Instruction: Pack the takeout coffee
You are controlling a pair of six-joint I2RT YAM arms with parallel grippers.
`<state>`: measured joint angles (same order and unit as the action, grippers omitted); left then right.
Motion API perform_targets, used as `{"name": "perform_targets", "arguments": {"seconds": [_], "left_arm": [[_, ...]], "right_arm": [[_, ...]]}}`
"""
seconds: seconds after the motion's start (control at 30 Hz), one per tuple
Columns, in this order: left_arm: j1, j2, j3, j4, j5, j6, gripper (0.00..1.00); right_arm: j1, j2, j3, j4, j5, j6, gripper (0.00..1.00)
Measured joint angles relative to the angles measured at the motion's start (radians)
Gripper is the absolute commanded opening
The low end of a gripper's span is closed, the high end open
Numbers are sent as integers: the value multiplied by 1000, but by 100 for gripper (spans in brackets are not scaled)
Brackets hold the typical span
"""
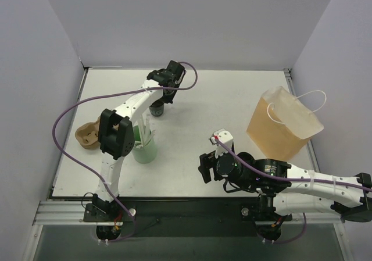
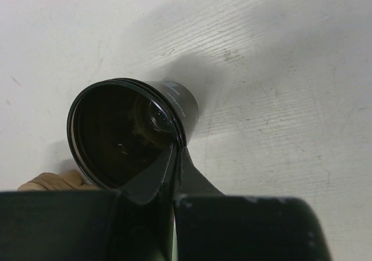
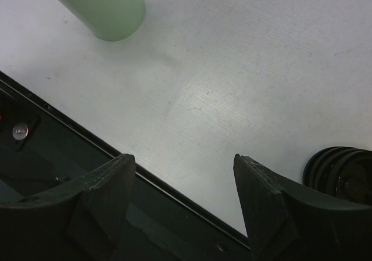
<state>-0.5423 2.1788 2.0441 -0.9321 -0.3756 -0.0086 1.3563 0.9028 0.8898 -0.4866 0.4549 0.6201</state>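
Observation:
The takeout coffee [image 2: 125,136] is a small black paper cup, dark inside, and it is left of the middle in the left wrist view. My left gripper [image 2: 177,152] is shut on its near rim, one finger inside the cup and one outside. From above, the cup [image 1: 157,109] shows just below the left gripper [image 1: 161,100] at the back middle of the table. I cannot tell whether it rests on the table or hangs just above it. My right gripper [image 1: 204,167] [image 3: 183,156] stands open and holds nothing, over the table's near edge.
A tall green cup [image 1: 144,149] [image 3: 104,8] stands beside the left arm's elbow. A brown paper bag [image 1: 283,124] with white handles stands open at the right. A brown moulded piece [image 1: 88,134] [image 2: 49,182] lies at the left edge. A black ribbed round thing [image 3: 340,171] sits by the right fingers.

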Motion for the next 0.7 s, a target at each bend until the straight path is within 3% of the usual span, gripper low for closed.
{"name": "perform_targets", "arguments": {"seconds": [0.2, 0.23, 0.27, 0.3, 0.33, 0.57, 0.67, 0.7], "left_arm": [[0, -19, 14, -13, 72, -24, 0], [0, -19, 18, -16, 76, -26, 15], [0, -19, 23, -19, 82, -28, 16], [0, -19, 27, -23, 90, -29, 15], [0, -19, 31, -28, 96, -31, 0], [0, -19, 45, -53, 116, -32, 0], [0, -19, 47, -59, 122, -32, 13], [0, -19, 52, -64, 123, -29, 0]], "right_arm": [[0, 11, 2, 0, -2, 1, 69], [0, 12, 2, 0, -3, 1, 69], [0, 12, 2, 0, -5, 2, 69], [0, 12, 2, 0, -7, 3, 69], [0, 12, 2, 0, -8, 4, 69], [0, 11, 2, 0, -14, 4, 69], [0, 11, 2, 0, -17, 4, 69], [0, 10, 2, 0, -17, 4, 69]]}}
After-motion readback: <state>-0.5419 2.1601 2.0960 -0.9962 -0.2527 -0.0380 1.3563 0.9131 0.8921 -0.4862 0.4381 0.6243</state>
